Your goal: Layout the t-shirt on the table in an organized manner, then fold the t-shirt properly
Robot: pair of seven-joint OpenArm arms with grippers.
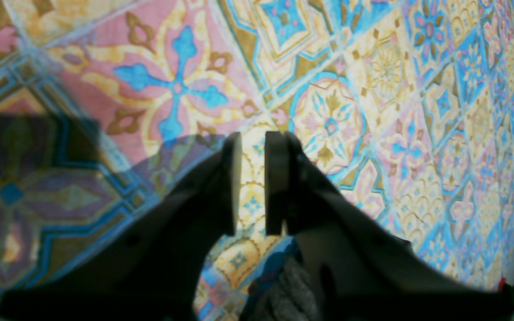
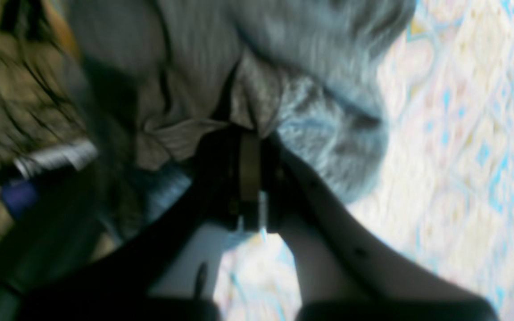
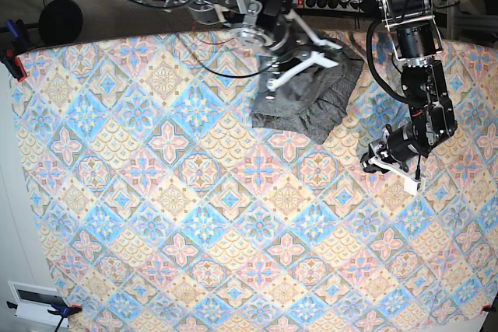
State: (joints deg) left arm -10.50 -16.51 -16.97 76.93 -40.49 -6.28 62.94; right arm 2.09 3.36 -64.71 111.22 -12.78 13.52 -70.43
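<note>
right end effector (image 2: pixel 250 178) clenched, seemingly on t-shirt (image 3: pixel 307 103) | left end effector (image 1: pixel 252 183) slightly parted, well apart

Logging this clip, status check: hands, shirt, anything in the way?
Right hand shut on t-shirt, bunched at table's far edge. Left hand slightly open, empty, over bare cloth, off the shirt. Nothing in the way.
</note>
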